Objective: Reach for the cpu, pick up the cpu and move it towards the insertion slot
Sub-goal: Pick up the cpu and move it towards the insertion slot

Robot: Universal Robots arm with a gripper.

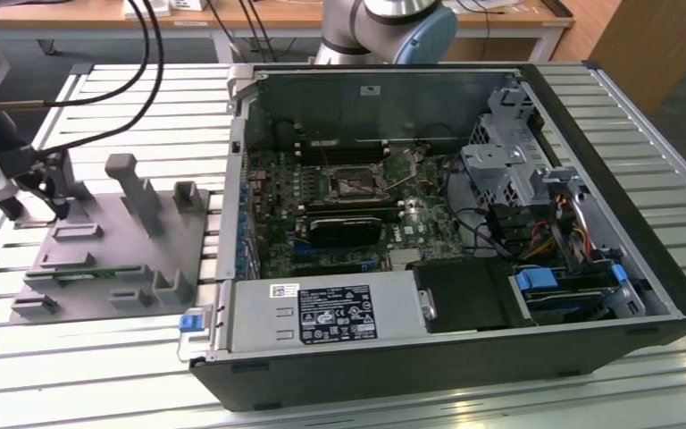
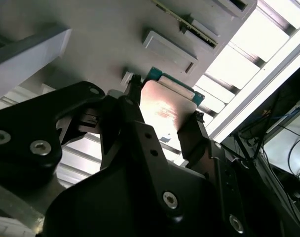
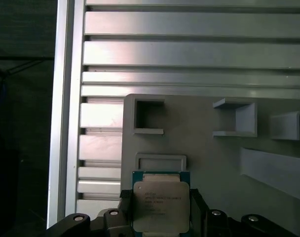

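As gripper (image 3: 161,198) hangs over grey fixture (image 3: 214,158), cpu (image 3: 161,206) sits clamped between its jaws.

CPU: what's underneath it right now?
The grey fixture plate lies under the cpu; the seat directly beneath is covered by the chip itself.

In the exterior view the light is bright and even. The table (image 1: 93,357) slats gleam with pale glare, while the inside of the case (image 1: 355,179) lies in shade. In the second wrist view the slats burn out to white. A hot glare sits on the cpu (image 2: 167,108), and the gripper (image 2: 165,101) is a dark, soft-focus mass close to the lens. In the first wrist view the light is gentler: the cpu (image 3: 161,205) is crisp, the fixture (image 3: 199,143) throws faint shadows, and one edge falls to black.
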